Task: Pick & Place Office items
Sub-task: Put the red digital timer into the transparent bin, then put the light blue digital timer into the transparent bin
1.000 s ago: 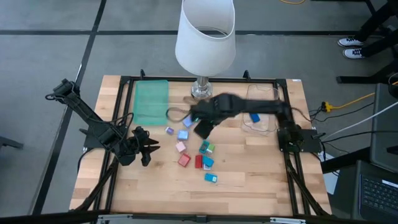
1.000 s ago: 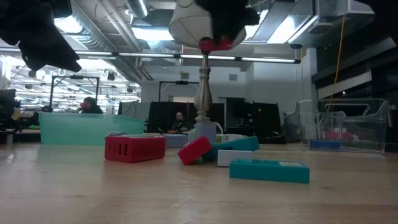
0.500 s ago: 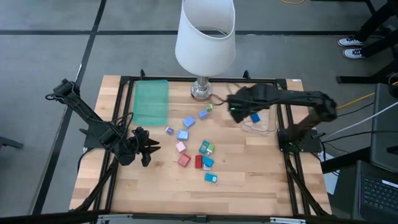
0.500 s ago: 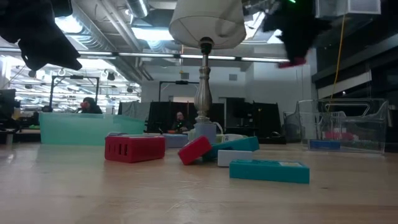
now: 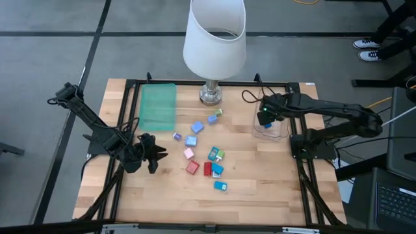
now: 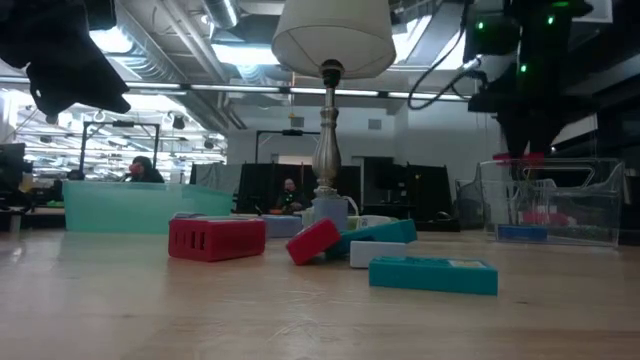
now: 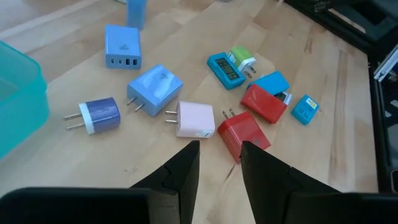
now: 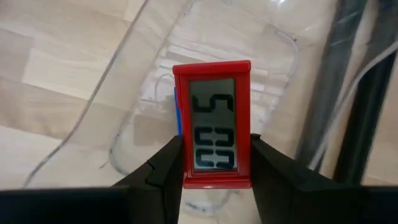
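The office items (image 5: 203, 153) are small plug-in chargers and blocky pieces in blue, red, pink, green and white, lying loose on the wooden table's middle. My right gripper (image 5: 265, 117) hangs over the clear plastic bin (image 5: 273, 127), shut on a small red clock with a grey digit display (image 8: 212, 124). A blue piece (image 8: 177, 112) lies in the bin below it. My left gripper (image 5: 153, 155) waits open above the table, left of the pieces; its wrist view shows its fingertips (image 7: 219, 149) short of a pink charger (image 7: 194, 119) and a red one (image 7: 244, 132). My right gripper (image 8: 214, 146) pinches the red clock between its two fingers, by the long side edges (image 8: 185, 155) of its lower half. The fingers point down from above. The clock is lifted clear, display facing the wrist camera, above the bin's opening (image 6: 520, 158).
A lamp with a white shade (image 5: 214, 32) stands on its metal base (image 5: 210, 95) at the table's far middle. A green bin stands at the far left. A black frame (image 5: 296, 140) borders the table. Bare wood lies along the near edge.
My right gripper has carried the red clock from above the scattered pieces toward the table's right edge and down, and it now hangs over the clear bin. The pieces on the table have stayed put.
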Controlling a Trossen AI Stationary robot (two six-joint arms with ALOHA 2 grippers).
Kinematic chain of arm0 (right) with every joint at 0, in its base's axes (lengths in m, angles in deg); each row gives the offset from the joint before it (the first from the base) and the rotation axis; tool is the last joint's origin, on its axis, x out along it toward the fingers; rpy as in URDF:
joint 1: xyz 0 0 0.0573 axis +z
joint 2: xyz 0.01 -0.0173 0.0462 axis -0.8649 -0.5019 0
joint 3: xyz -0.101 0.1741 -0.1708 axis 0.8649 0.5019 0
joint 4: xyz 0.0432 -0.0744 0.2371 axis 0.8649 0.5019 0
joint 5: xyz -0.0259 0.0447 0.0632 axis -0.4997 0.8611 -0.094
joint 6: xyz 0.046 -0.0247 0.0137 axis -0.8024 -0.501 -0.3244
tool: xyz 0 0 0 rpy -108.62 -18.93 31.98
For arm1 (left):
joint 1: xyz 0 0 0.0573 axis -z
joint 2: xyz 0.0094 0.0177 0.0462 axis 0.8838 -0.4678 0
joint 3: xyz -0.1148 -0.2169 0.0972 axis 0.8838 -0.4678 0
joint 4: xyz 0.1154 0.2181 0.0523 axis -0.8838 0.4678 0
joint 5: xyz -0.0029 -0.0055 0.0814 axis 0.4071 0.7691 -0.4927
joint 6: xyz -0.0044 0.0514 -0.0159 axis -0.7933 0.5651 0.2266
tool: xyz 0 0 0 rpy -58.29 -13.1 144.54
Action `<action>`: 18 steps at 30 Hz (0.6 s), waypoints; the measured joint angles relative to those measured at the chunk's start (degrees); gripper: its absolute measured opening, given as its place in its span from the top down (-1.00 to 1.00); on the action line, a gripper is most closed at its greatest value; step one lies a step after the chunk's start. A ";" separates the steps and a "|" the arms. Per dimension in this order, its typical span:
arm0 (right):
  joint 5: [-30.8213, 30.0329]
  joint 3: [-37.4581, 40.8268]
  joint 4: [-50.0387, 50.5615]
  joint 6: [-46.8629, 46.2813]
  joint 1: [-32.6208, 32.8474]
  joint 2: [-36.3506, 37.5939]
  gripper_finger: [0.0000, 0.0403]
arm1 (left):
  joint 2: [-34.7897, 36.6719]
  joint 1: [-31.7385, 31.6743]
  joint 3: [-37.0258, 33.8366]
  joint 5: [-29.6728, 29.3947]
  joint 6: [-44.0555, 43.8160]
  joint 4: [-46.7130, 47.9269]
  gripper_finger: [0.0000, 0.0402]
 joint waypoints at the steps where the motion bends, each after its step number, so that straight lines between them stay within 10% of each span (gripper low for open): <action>1: 0.02 0.69 -0.55 0.21 -0.62 -0.06 0.20 | 0.00 0.00 0.00 0.00 -0.63 0.00 0.44; 9: 0.85 2.53 -3.33 1.38 -2.76 -0.34 -0.42 | 0.00 0.00 0.00 -2.68 -3.27 -0.02 0.44; 18: 6.21 1.57 -5.21 10.03 -1.73 -0.34 -0.32 | 0.02 -0.55 0.00 -12.03 -1.31 -1.26 0.44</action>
